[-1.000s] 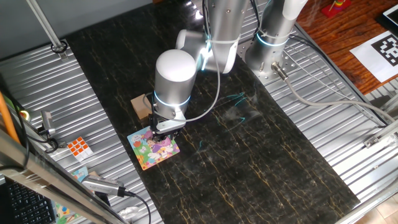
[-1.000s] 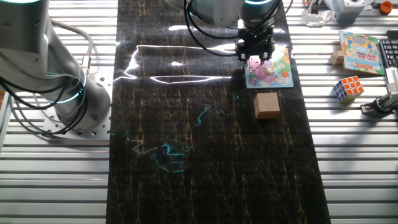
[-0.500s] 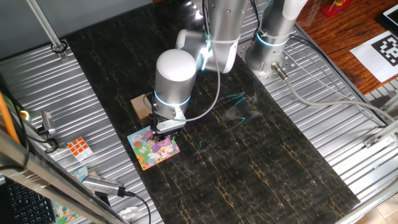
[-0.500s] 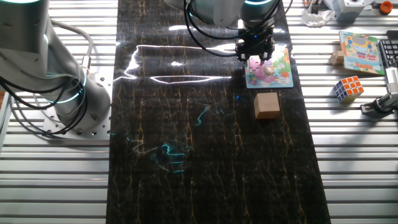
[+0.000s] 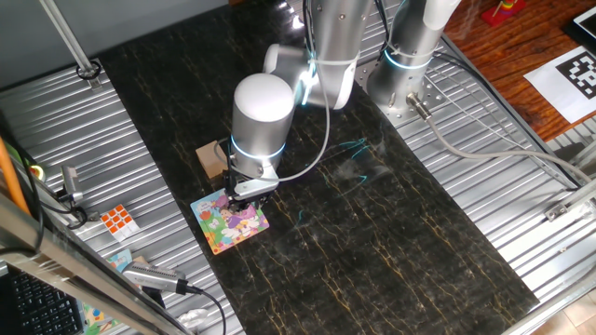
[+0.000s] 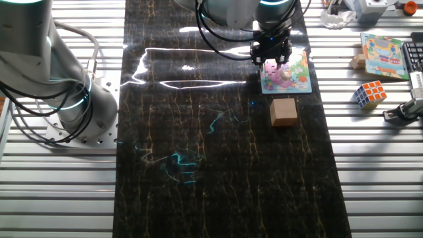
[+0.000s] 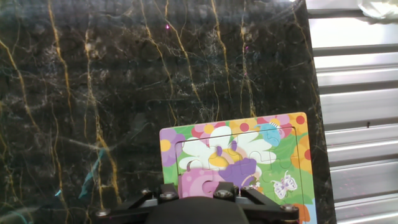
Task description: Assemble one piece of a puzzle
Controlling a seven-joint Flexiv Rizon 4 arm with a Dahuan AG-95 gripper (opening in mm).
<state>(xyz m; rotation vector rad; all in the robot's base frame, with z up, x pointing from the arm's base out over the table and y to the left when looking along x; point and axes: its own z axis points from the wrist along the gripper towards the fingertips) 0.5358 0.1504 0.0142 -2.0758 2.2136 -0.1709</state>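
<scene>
The puzzle [image 5: 230, 221] is a small square cartoon board with an orange edge, lying flat on the dark marble mat. It also shows in the other fixed view [image 6: 285, 73] and in the hand view [image 7: 249, 155]. My gripper [image 5: 244, 197] points down onto the board. It also shows in the other fixed view [image 6: 271, 58]. In the hand view the gripper [image 7: 198, 194] has its jaws on either side of the piece [image 7: 198, 184], a small pink flat shape with a notch, level with the board's picture. The fingertips themselves are hidden by the hand's body.
A tan wooden block [image 5: 211, 158] stands just behind the board and also shows in the other fixed view [image 6: 283, 111]. A Rubik's cube [image 6: 369, 94], a second puzzle board [image 6: 381, 56] and cables lie on the ribbed metal table off the mat. A second arm's base [image 6: 59, 86] stands at the left.
</scene>
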